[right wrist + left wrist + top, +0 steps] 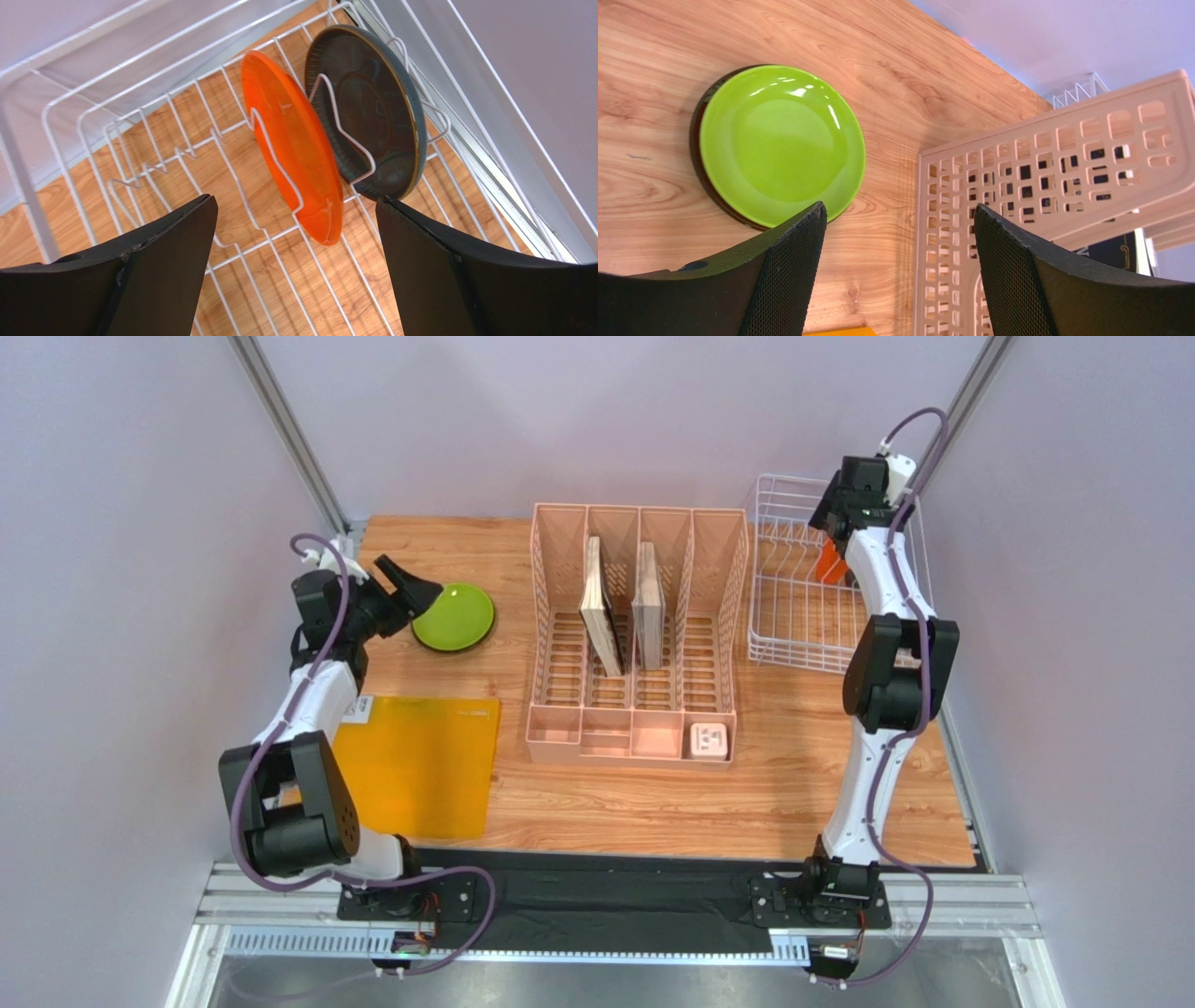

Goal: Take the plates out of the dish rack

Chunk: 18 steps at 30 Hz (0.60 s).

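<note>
Left gripper (899, 217): I read it as spread wide, holding off above the wood just beside the lime green plate (780, 140); its black fingers (787, 280) have a fine mesh texture on the inner faces.
Lime green plate: round, glossy, lying flat on the table (631, 798) at the far left. A dark rim peeks out along its left edge; that is a dark plate underneath.
Right gripper (295, 206): also spread, hanging over the dish rack (786, 609) with both smooth black fingers clear of the plates.
Dish rack: thin white wire, rectangular, with bent upright tines, at the far right corner.
Orange plate (316, 168): shiny disc standing on edge between tines, tilted.
Dark plate (372, 105): grey-teal, matte with faint concentric rings, on edge just right of the orange one.
Pink organizer (561, 616): slotted plastic with dividers, mid-table.
Yellow mat (421, 763): flat, square, near my left arm.
</note>
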### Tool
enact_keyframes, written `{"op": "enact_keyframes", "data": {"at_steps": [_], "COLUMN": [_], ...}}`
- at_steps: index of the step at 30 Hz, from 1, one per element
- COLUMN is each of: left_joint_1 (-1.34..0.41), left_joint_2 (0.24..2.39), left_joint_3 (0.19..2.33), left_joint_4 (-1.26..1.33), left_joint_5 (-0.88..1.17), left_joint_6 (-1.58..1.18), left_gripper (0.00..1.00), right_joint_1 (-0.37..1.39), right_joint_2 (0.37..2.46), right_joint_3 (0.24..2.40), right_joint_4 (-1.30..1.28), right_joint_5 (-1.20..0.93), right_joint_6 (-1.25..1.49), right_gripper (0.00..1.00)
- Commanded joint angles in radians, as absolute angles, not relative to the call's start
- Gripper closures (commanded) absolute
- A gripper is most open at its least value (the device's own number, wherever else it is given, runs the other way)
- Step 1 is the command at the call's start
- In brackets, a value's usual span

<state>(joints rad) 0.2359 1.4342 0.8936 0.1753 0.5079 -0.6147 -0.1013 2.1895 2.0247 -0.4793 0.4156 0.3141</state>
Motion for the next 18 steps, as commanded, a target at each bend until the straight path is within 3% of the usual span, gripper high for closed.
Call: {"op": "enact_keyframes", "data": {"at_steps": [1,4,7,8,10,11,13,18], "left_joint_1": [0.219,0.195,0.17,0.164,0.141,0.129,0.118,0.071], "left_joint_2": [1.379,1.341,1.31,1.293,1.279,1.264,1.253,1.233], "left_joint_3": [0.871,0.854,0.841,0.836,0.819,0.813,0.798,0.779], "left_joint_4": [0.189,0.193,0.199,0.202,0.213,0.215,0.23,0.232], "left_joint_5": [0.561,0.565,0.578,0.583,0.575,0.571,0.572,0.554], "left_joint_6": [-0.601,-0.597,-0.592,-0.592,-0.589,-0.591,-0.6,-0.594], "left_gripper": [0.18,0.18,0.18,0.19,0.19,0.19,0.19,0.19], "right_joint_1": [-0.13,-0.143,-0.15,-0.15,-0.15,-0.149,-0.149,-0.121], "right_joint_2": [2.221,2.243,2.263,2.267,2.283,2.287,2.29,2.249], "right_joint_3": [2.068,2.075,2.08,2.083,2.1,2.103,2.106,2.082], "right_joint_4": [-0.502,-0.505,-0.486,-0.482,-0.483,-0.482,-0.483,-0.474], "right_joint_5": [0.413,0.371,0.315,0.283,0.25,0.233,0.222,0.279], "right_joint_6": [0.298,0.295,0.287,0.276,0.267,0.265,0.264,0.219], "right_gripper": [0.11,0.14,0.27,0.41,0.57,0.86,1.0,1.0]}}
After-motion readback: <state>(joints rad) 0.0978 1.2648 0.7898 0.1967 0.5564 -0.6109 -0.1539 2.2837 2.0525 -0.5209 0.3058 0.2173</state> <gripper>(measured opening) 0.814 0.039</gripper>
